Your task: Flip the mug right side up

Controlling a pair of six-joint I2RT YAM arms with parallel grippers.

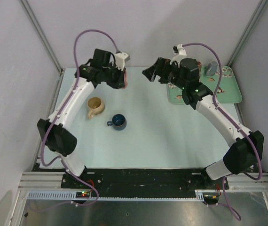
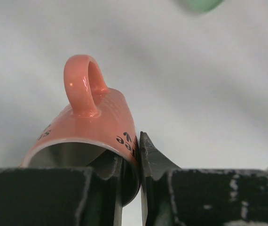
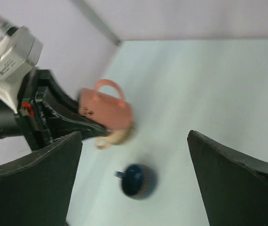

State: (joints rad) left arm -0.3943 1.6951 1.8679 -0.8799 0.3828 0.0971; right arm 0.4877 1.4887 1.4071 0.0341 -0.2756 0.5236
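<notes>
Left gripper pinches the rim wall of the salmon-pink ceramic mug, which is held on its side, handle uppermost, over the far left of the pale desk. Right gripper is spread wide, apart from the mug. A beige ceramic mug and a dark blue mug sit nearer. A green plastic tray lies far right. The top view hides most of the pink mug behind the wrist. Its black lettering is cut off and unreadable.

object: salmon-pink glossy ceramic mug, black-lettered | pose: tipped sideways, handle uppermost | state: rim clamped by left gripper | place: above table, far left
</notes>
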